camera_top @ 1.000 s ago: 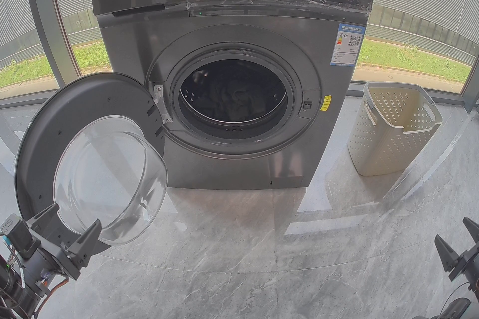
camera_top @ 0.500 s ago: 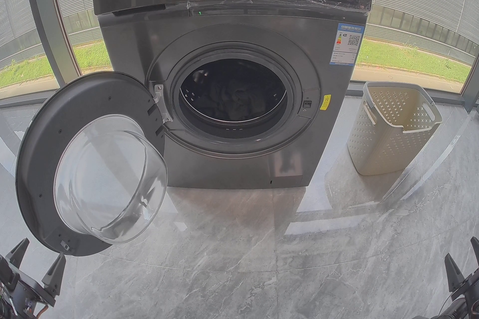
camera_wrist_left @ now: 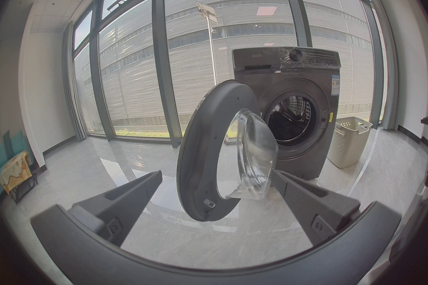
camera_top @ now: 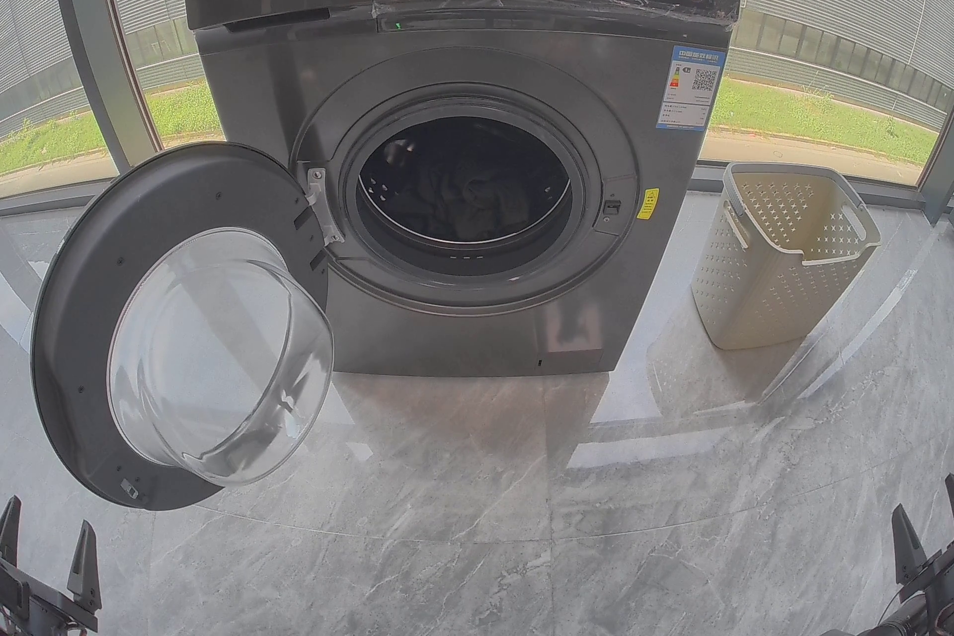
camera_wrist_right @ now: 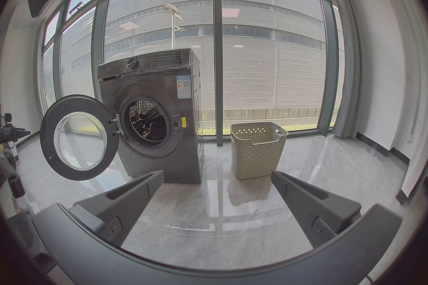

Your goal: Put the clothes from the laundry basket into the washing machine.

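Cream laundry basket [camera_top: 765,290] well beyond right gripper [camera_wrist_right: 215,175], fingers apart, left gripper [camera_wrist_left: 215,174] likewise apart

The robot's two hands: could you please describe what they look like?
The left hand and right hand look alike: matte dark grey, each with two wedge-shaped fingers tapering to blunt tips, a small round fastener near each finger's base, set on a broad curved dark bar.

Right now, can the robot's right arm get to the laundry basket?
Probably yes: only bare floor lies between the open right gripper and the laundry basket. It looks far, though, so rolling closer may help.
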